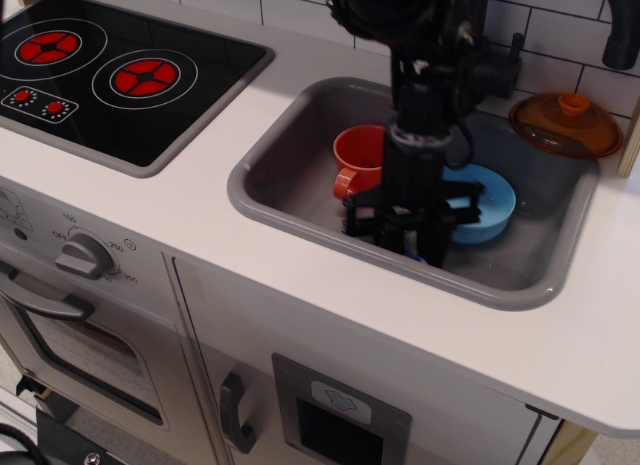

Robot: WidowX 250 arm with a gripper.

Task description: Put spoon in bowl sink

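Observation:
The grey sink (290, 190) holds the light blue bowl (486, 207) at its right. My gripper (410, 245) hangs low in the sink just left of the bowl, close to the front wall. Its fingers stand close together on the spoon (419, 254), of which only a small light blue bit shows between the fingertips. The rest of the spoon is hidden by the gripper. The arm covers the bowl's left edge.
An orange-red mug (360, 157) stands in the sink right behind and left of the gripper. A translucent orange lid (566, 125) lies on the sink's back right rim. A black tap (622, 30) is at the back right, a stove top (110, 70) at the left.

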